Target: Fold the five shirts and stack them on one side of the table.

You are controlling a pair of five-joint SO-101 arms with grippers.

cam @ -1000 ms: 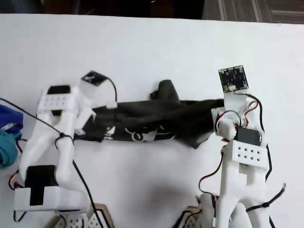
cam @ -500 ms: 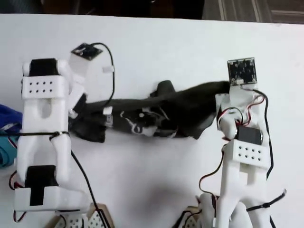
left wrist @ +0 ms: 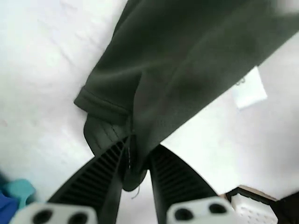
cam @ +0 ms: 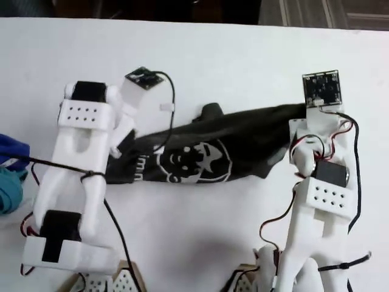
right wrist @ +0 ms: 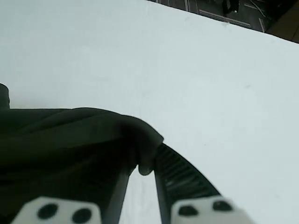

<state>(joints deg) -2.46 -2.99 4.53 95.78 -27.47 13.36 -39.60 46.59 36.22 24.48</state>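
Though its ends hide overhead, the black shirt (cam: 194, 159) seems taut.

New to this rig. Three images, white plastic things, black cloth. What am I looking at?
Two white robot arms, the left arm and the right arm, stand side by side at a white table. One picture looks down from a fixed camera; the other two come from a camera on each arm's wrist. A black shirt with a white print is stretched between them. The left pincer is shut on one end, the right pincer on the other. Blue and teal clothes lie beside the left arm.
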